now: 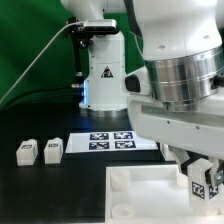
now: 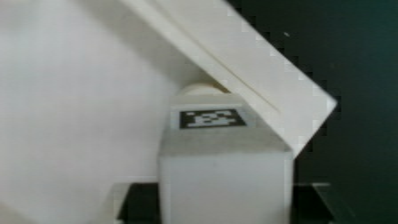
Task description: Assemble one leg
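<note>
My gripper (image 1: 203, 183) is shut on a leg (image 1: 199, 188), a white block with a black-and-white tag, and holds it over the near right corner of the large white rimmed panel (image 1: 140, 195). In the wrist view the leg (image 2: 221, 150) runs out from between my dark fingers (image 2: 143, 203), gripper (image 2: 222, 205). Its far end meets a round socket (image 2: 205, 88) inside the panel's corner rim (image 2: 267, 70). I cannot tell how deep it sits. Two more legs (image 1: 26, 152) (image 1: 53, 149) lie on the black table at the exterior view's left.
The marker board (image 1: 112, 139) lies flat on the table behind the panel. The arm's white base (image 1: 103, 75) stands behind it. A green backdrop fills the exterior view's left.
</note>
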`<state>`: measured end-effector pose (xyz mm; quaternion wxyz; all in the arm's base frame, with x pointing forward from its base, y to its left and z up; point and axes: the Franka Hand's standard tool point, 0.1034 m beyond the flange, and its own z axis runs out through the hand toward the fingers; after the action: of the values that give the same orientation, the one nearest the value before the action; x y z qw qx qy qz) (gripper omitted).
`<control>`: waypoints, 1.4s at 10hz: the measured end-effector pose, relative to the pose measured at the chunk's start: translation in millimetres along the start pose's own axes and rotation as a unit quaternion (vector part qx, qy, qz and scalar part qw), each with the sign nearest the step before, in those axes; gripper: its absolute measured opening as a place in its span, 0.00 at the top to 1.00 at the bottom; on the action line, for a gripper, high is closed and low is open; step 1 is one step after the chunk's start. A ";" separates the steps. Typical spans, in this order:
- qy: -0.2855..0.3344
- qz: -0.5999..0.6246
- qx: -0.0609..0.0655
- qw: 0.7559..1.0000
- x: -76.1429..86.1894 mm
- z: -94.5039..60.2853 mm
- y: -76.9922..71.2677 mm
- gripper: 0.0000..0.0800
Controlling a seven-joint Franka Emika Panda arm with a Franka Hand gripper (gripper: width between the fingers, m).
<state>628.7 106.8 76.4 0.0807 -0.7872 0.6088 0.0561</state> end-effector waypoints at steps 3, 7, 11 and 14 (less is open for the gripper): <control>-0.014 0.227 0.017 0.974 -7.0 0.4 -0.8 0.63; -0.007 0.154 0.015 0.988 -6.9 2.1 0.7 0.31; 0.020 -0.150 0.013 0.988 -16.9 9.8 3.8 0.20; 0.036 -0.394 -0.005 0.918 -13.3 8.7 5.0 0.19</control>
<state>620.6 119.9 70.1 0.0701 -0.9654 0.2511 -0.0055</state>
